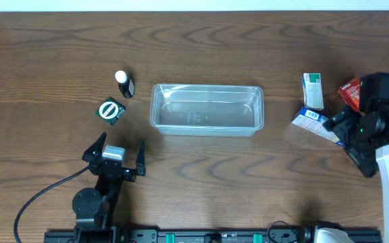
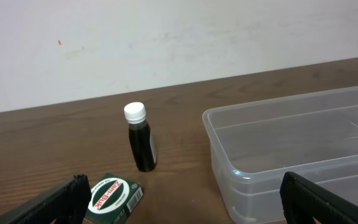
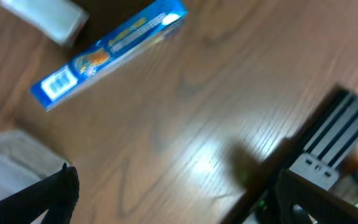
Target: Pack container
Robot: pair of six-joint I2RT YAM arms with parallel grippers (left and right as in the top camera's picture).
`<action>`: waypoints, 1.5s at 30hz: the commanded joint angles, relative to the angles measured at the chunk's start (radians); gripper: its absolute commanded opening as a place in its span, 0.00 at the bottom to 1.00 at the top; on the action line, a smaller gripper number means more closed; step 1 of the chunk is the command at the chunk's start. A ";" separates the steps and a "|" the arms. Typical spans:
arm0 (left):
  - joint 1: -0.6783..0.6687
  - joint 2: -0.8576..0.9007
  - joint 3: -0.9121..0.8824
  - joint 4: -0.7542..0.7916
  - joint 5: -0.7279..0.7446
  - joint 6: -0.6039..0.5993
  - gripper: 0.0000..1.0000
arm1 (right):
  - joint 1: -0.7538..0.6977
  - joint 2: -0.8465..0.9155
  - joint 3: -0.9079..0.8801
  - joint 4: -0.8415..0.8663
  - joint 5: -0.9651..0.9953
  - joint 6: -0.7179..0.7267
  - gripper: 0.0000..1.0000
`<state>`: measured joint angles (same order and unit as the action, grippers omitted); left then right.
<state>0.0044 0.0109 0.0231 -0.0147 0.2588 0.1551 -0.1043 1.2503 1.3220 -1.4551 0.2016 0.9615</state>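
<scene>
We find the container (image 1: 206, 109), a clear shallow tub with rounded corners and a rim, standing open side up at the middle of the bench (image 1: 201, 182), its long sides running left to right. To its left stand 2 items: a dark bottle (image 1: 123, 84) with a white cap, upright, near the container's far left corner, and a green box (image 1: 111, 110) bearing a round white label, lying flat just nearer than the bottle; neither touches the container. The left claw (image 1: 123, 139) sits nearer than the green box, released, its 2 fingers spread wide and grasping nothing; its wrist view shows the bottle, the green box and the container's left end ahead of it. To the right of the container, well apart from it, we note 3 more boxes: a white and green box (image 1: 313, 90) on the far side, a blue box (image 1: 314, 121) lying flat just nearer than it, and a red box (image 1: 348, 91) further right, partly hidden by the right arm. The right claw (image 3: 179, 196) hangs above the bench close to the blue box, released, with bare wood between its fingers. The right wrist view is blurred, so we cannot read the print on the blue box.
</scene>
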 commanded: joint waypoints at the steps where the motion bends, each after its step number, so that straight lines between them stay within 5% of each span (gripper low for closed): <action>1: -0.003 -0.007 -0.019 -0.032 0.011 0.005 0.98 | -0.006 0.005 0.010 0.039 0.052 0.159 0.99; 7: -0.003 -0.007 -0.019 -0.032 0.011 0.005 0.98 | -0.007 0.006 0.009 0.068 0.069 0.146 0.95; 13: -0.003 -0.007 -0.019 -0.032 0.011 0.006 0.98 | -0.007 0.056 -0.039 0.070 0.201 0.462 0.86; 17: -0.003 -0.007 -0.019 -0.032 0.011 0.005 0.98 | -0.006 0.137 -0.093 0.114 0.186 0.555 0.92; 34: -0.003 -0.007 -0.019 -0.032 0.011 0.005 0.98 | 0.058 0.389 -0.111 0.555 0.201 0.470 0.94; 45: -0.003 -0.007 -0.019 -0.032 0.011 0.005 0.98 | 0.073 0.469 -0.111 0.651 0.131 0.474 0.88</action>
<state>0.0044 0.0109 0.0231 -0.0147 0.2588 0.1551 -0.0502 1.7142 1.2106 -0.8062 0.3347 1.4357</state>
